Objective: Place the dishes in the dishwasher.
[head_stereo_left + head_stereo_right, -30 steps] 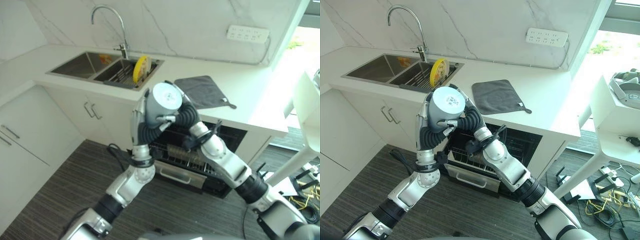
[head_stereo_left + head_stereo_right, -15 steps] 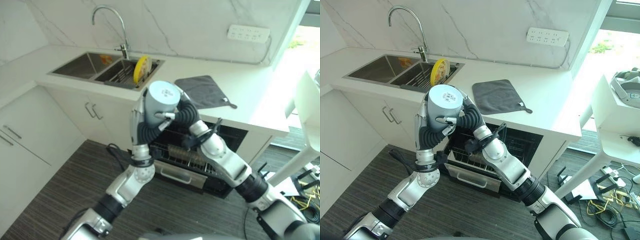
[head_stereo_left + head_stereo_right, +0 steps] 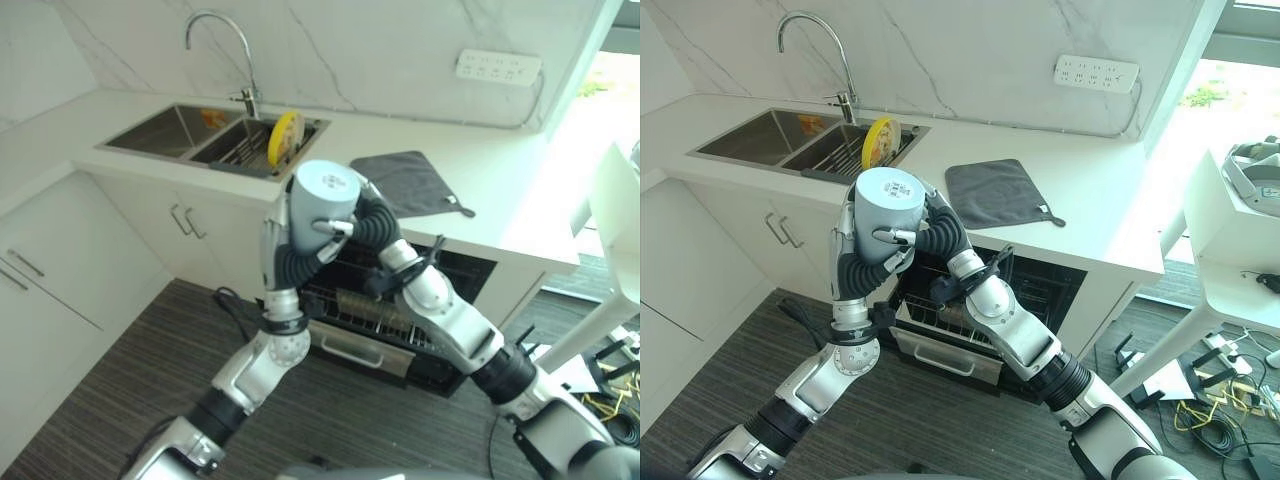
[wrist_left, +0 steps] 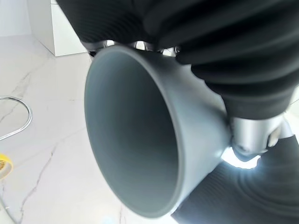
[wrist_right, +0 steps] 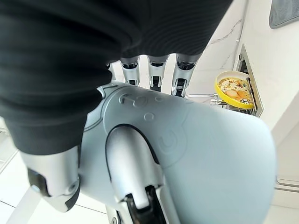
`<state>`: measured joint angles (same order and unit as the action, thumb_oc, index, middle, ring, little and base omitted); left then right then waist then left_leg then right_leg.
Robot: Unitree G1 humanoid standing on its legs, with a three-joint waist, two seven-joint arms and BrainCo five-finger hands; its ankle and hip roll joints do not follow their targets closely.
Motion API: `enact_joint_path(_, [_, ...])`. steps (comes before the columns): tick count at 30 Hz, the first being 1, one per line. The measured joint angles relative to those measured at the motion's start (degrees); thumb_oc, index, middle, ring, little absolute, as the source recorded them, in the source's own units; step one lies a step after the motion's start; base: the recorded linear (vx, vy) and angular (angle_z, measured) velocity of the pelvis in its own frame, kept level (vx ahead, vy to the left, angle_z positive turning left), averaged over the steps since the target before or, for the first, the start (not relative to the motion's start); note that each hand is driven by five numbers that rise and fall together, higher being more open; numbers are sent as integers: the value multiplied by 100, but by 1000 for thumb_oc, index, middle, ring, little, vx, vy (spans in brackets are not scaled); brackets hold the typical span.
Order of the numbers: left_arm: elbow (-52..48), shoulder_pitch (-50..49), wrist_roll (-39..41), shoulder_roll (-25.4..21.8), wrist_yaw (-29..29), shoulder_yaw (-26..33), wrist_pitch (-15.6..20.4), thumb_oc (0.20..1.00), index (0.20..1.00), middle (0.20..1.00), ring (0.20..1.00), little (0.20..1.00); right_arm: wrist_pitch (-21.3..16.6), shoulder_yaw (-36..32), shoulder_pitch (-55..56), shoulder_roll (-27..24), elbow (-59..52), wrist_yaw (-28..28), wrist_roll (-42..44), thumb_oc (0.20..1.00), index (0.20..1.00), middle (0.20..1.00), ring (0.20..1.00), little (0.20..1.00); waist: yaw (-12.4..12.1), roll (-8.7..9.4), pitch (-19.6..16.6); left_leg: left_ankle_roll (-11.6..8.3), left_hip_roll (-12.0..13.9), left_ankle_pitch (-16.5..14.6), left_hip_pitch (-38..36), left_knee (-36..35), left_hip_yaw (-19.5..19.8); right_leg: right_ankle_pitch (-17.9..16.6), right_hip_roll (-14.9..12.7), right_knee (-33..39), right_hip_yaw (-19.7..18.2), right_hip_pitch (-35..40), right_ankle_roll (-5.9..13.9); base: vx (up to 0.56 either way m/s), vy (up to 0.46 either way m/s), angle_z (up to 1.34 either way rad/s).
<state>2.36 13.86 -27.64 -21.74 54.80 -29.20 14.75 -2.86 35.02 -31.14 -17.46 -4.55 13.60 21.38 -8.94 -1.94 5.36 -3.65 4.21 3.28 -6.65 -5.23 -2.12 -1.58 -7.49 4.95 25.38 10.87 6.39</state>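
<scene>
Left wrist view: empty grey cup.

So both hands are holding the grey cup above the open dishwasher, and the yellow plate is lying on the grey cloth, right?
Not quite. The yellow plate stands in the sink, as the left eye view shows, not on the grey cloth. Both the left hand and right hand do hold the grey cup above the open dishwasher.

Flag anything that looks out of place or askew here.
Nothing spilled or damaged. The grey cup is held upside down between the left hand and right hand above the open dishwasher. A yellow plate stands on edge in the sink.
</scene>
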Motion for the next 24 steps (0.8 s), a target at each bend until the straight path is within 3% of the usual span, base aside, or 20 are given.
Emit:
enact_joint_path(1, [0,0,0,0,0,0,0,774,774,774,774,774,-8,1,0,0,0,11,0,200,200,200,200,200,0,0,0,0,0,0,0,0,0,0,0,0,0,0,0,0,0,0])
enact_joint_path(2, [0,0,-1,0,-2,-3,0,1000,1000,1000,1000,1000,-14,2,0,0,0,23,0,200,200,200,200,200,1,0,0,0,0,0,0,0,0,0,0,0,0,0,0,0,0,0])
enact_joint_path(9, [0,22,-65,0,-122,-39,-98,1000,1000,1000,1000,1000,-197,6,7,3,2,448,19,200,200,200,200,200,36,-12,-2,0,-2,0,-1,0,-8,0,-4,0,-2,0,0,0,0,0])
enact_joint_path(15, [8,9,-119,4,-189,-452,-230,1000,1000,1000,1000,1000,-871,-426,254,32,2,1131,254,200,200,200,200,200,98,-78,-1,2,-3,-1,-14,0,-30,0,-8,-1,-16,6,-1,1,3,-1])
enact_joint_path(19, [260,-180,-275,24,-224,-473,-258,1000,1000,1000,1000,1000,-1455,-1017,331,128,-24,1430,742,200,200,200,200,200,352,-145,-2,25,4,-16,-44,-1,-161,-15,-11,-1,-131,-7,-1,7,8,-14])
enact_joint_path(24, [328,-254,-275,71,-210,-493,-385,1000,1000,1000,1000,1000,-1766,-1146,728,98,-75,1521,908,200,200,200,200,200,527,-172,-6,39,35,-30,-130,-1,-310,-35,14,0,-274,-17,-17,20,3,-14])
